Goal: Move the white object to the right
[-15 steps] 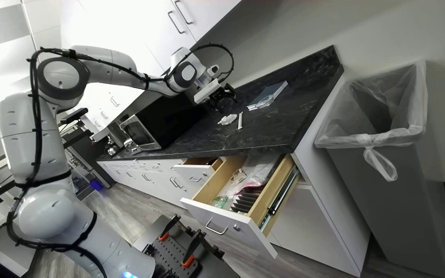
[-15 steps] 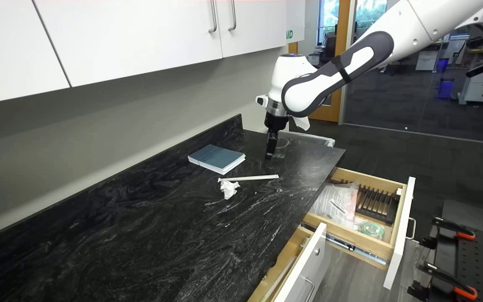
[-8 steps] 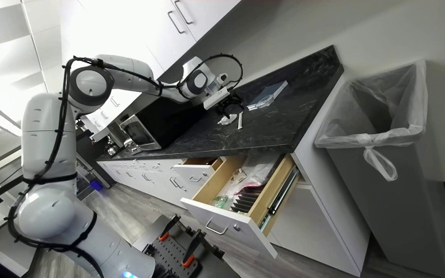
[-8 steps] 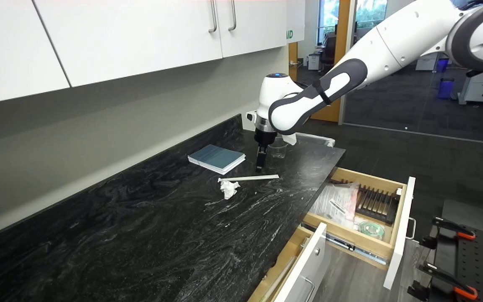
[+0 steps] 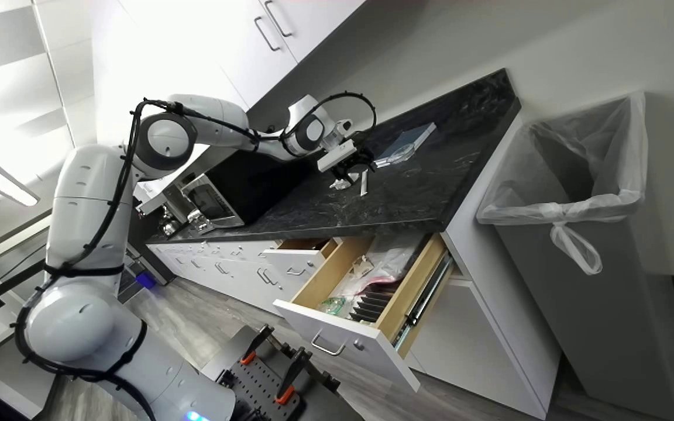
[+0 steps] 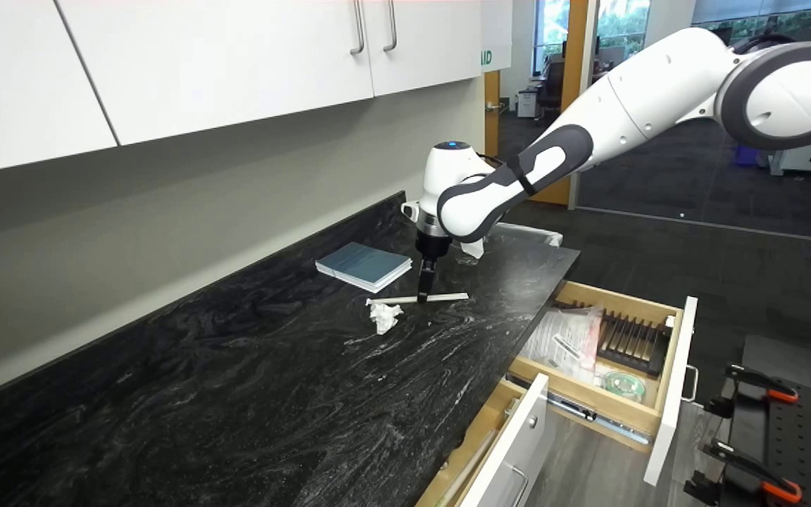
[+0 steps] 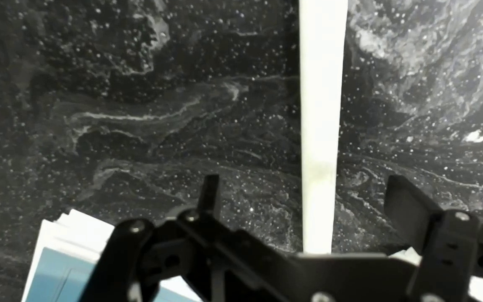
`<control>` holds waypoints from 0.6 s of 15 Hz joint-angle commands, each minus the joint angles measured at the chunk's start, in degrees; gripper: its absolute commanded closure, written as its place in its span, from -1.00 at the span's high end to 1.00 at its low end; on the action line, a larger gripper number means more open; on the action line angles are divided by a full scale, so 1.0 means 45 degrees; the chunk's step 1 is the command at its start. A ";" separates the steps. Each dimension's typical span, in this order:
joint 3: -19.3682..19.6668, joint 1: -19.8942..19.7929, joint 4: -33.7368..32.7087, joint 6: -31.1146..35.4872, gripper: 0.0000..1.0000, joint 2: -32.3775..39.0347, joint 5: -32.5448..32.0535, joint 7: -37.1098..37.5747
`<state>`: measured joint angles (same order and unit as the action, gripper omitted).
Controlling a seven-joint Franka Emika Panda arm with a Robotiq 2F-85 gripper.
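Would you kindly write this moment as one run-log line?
black gripper: open | long flat white strip: between jaws in wrist view, ungripped | black marbled countertop: bears strip and crumpled white wad

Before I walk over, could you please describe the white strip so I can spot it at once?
On the dark countertop, find the blue-topped stack. The white strip lies between that stack and a crumpled white wad. It is the long, straight, narrow piece; the wad is short and rumpled.
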<state>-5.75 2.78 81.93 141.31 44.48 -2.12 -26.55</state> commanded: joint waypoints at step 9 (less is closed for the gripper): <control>-0.0322 -0.0052 -0.1592 -0.0466 -0.45 0.1107 -0.0465 0.0065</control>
<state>-6.56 2.82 77.54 140.99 48.13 -3.03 -26.58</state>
